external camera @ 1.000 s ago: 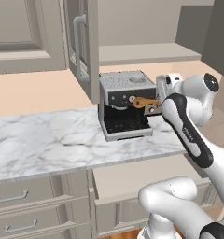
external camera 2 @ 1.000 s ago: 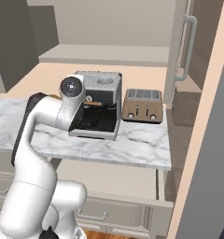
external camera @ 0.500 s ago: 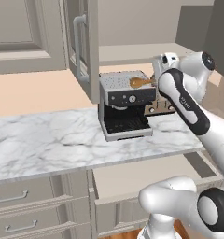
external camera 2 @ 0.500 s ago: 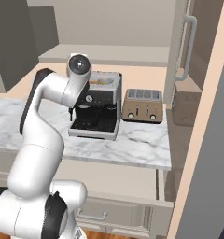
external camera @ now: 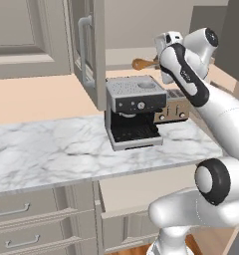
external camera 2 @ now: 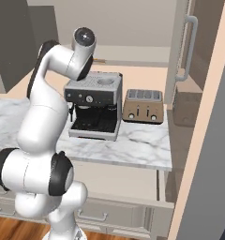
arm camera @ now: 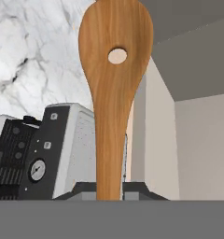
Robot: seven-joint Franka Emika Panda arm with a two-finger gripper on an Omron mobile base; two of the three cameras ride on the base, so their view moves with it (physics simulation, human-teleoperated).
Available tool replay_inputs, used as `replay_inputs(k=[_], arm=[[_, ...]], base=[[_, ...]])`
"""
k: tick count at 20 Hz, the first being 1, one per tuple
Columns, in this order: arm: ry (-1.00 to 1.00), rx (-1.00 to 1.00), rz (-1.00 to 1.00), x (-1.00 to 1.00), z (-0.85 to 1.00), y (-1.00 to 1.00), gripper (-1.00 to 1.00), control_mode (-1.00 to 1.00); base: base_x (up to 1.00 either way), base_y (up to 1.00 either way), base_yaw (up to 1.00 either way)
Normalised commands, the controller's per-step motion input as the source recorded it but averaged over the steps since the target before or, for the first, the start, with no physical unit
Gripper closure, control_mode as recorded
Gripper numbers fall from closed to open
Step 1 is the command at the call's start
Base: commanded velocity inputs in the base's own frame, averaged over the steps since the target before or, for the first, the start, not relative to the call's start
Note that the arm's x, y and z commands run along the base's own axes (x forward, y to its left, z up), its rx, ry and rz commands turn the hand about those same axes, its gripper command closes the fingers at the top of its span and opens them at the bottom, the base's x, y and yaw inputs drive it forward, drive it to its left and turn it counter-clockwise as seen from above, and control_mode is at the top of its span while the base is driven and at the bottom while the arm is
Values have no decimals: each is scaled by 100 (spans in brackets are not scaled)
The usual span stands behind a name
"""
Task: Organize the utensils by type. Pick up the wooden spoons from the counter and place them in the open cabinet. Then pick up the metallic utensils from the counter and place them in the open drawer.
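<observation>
One wooden spoon (arm camera: 115, 88) sits apparently clamped in the jaws, above one counter (external camera: 52, 149).

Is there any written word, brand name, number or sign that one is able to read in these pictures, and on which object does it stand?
None can be read.
Coffee machine: its front panel has a round dial and small buttons, but any marks are too small and blurred to read.
Toaster: small knobs on its front, no readable label.
Wooden spoon: plain wood with one round hole, no text.
Cabinet door and counter: no writing.
</observation>
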Motion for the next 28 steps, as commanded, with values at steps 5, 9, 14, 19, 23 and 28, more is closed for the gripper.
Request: replay_inputs(k=[5,9,14,19,23,28], arm=[[-3,-5,4,74,19,3,100,-100],[0,-21,0,63,-18,0,100,-100],[-7,-6,0,67,0,1,100,-100],[0,-1,0,63,-1,10,100,-100],[0,0,0,53,-13,11,100,-100],[0,0,0,54,-3,5,100,-100]], base=[[0,0,0],[0,0,0],[0,0,0],[0,0,0],[0,0,0],[0,0,0]])
